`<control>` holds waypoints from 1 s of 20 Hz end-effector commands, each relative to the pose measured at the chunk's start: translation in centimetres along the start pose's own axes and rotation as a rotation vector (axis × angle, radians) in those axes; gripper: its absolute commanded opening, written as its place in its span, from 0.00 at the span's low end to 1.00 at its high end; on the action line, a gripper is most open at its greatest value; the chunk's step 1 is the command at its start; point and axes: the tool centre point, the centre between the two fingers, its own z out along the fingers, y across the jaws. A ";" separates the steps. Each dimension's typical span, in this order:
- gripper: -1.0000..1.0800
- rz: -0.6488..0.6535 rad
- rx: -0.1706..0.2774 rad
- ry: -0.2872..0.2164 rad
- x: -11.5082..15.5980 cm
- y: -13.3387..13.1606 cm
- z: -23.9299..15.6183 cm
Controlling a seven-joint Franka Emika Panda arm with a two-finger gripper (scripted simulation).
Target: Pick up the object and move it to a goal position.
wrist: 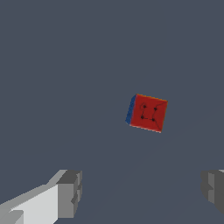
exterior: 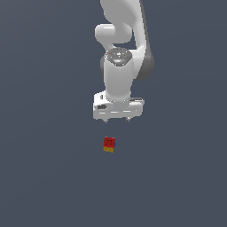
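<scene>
The object is a tiny cube [exterior: 109,144] with a red top face marked by small dark dots and a yellow-orange side. It lies on the dark grey floor. In the wrist view the cube [wrist: 148,113] shows its red dotted face and a blue side. My white gripper [exterior: 117,119] hangs above the cube, clear of it, with the cube a little toward the exterior view's left of it. Its jaws stand wide apart and hold nothing. In the wrist view my gripper [wrist: 142,192] shows two grey fingertips [wrist: 70,192], and the cube lies beyond the gap between them.
The white arm [exterior: 122,35] rises behind the gripper to the top of the exterior view. The flat dark grey floor [exterior: 44,177] spreads on all sides.
</scene>
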 end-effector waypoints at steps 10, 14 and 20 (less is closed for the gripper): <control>0.96 -0.225 -0.009 -0.008 0.9 0.7 1.6; 0.96 -0.334 -0.011 -0.011 1.3 1.1 2.4; 0.96 -0.496 -0.012 -0.017 1.9 1.6 3.6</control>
